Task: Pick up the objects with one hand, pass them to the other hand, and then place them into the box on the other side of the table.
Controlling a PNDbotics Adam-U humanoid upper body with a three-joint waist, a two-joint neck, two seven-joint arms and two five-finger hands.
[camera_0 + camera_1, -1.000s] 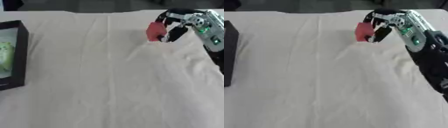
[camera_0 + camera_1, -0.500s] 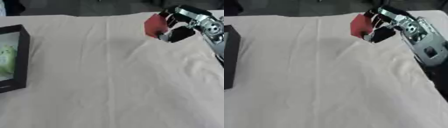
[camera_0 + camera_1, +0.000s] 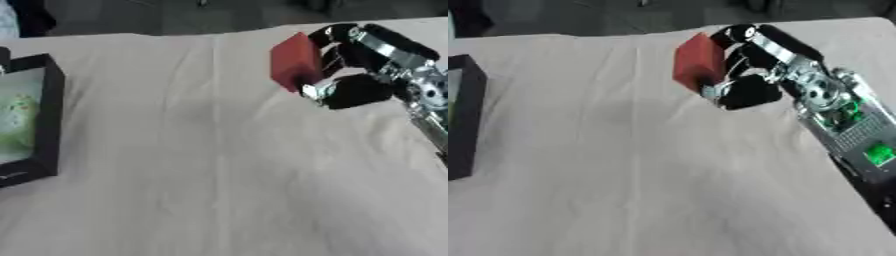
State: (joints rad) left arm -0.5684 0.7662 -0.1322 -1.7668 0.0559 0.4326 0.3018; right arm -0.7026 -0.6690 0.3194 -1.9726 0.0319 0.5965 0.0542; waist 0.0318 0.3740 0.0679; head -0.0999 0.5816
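The right robot hand comes in from the upper right of the frame with its fingers curled round a red block, which it holds clear of the table with one flat face turned toward the frame's left. The block sits in the upper middle of the frame, well apart from the box, a black-walled tray at the far left edge with something pale green inside it. The left robot hand just shows at the far left edge of the left eye view, above the box. Nothing else lies on the cream cloth between block and box. I would judge the pickup done and the carry toward the handover in hand; the pass itself is not yet begun, since no second hand is near. The next move looks to call for bringing the block toward the middle of the table and keeping its free left face exposed, so the left hand has a bare side to close on before the right lets go. Only then can the block travel on to the box.
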